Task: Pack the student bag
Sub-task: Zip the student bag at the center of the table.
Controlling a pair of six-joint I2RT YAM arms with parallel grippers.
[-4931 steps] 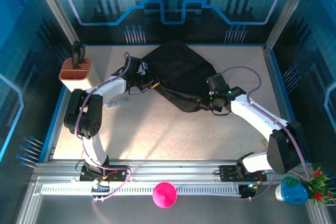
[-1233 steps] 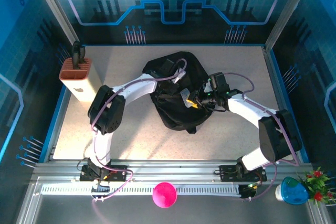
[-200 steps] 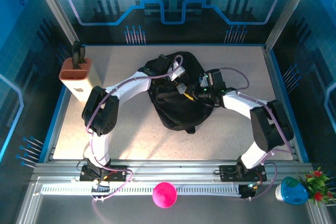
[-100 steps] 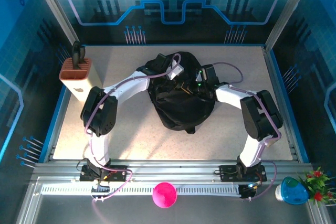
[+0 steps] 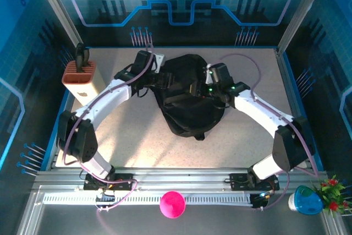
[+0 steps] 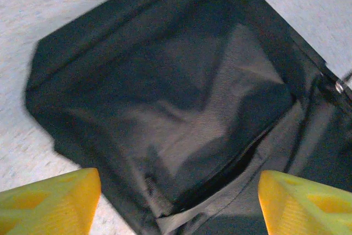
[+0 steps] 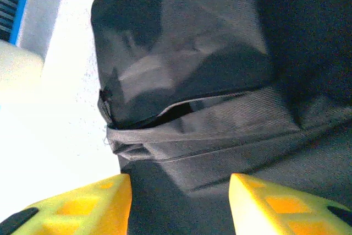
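a tan box [image 5: 83, 85] with an orange-brown top stands at the left edge of the speckled desk [image 5: 137, 136], something black [image 5: 81, 56] sticking up from it. beyond the near edge sits a pink cone [image 5: 172, 204]. at the right, a blue cup [image 5: 306, 201] sits beside a red-flowered plant [image 5: 333, 191].

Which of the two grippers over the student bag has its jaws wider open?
The left gripper: in its wrist view the yellow fingers stand at the far corners, while those of the right gripper sit closer together.

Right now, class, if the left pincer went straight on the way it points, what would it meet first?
Probably the black backpack: its fabric lies straight ahead of the open left pincer, though the gap is hard to judge.
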